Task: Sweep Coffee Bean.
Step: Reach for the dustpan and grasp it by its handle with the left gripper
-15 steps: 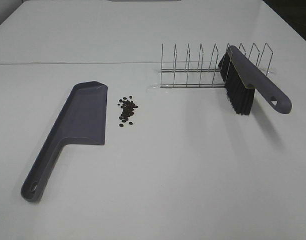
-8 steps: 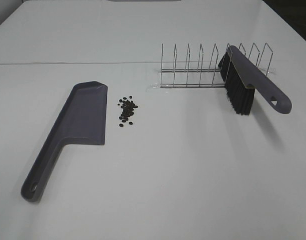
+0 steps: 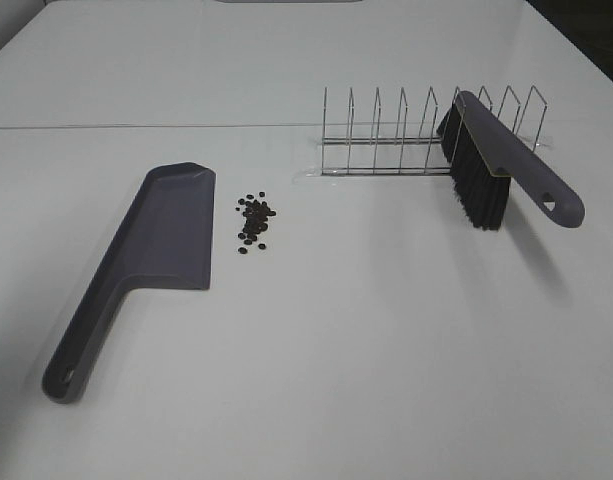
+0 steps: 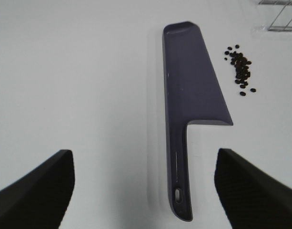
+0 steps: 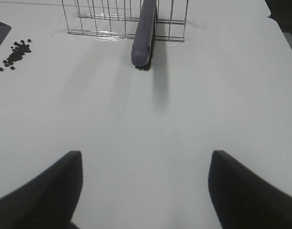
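- While both claws hang spread wide above the white tabletop [image 3: 386, 350], neither one holds or touches anything.
- Left claw [image 4: 142, 157]: its two dark fingers [image 4: 38, 191] stand far apart, with the dustpan's handle end showing between them on the tabletop below.
- Just ahead of the left claw lies the grey-purple dustpan [image 4: 191, 81], flat on the tabletop. Its handle end, with the hanging hole, points back toward the claw, and the flat pan stretches away from it.
- The coffee beans [image 4: 240, 69] sit in a loose little cluster farther from the left claw than the handle. They are just beside the pan's long open edge, on the side facing the right claw, close to the pan but apart from it.
- Right claw [image 5: 146, 155]: it is likewise released, with its fingers [image 5: 41, 191] wide apart over clear tabletop.
- Straight ahead of the right claw, well apart from it, the brush [image 5: 144, 33] leans tilted in a wire rack [image 5: 103, 19]. The bristles face down and the rounded handle end points toward the claw.
- From the right claw the beans [image 5: 16, 53] lie ahead and well off toward the left claw's side, nearer the dustpan than the brush.
- The high camera shows the beans [image 3: 254, 222] between the dustpan [image 3: 166, 235] and the rack [image 3: 386, 140], with the brush [image 3: 496, 160] at the rack's far end from them.
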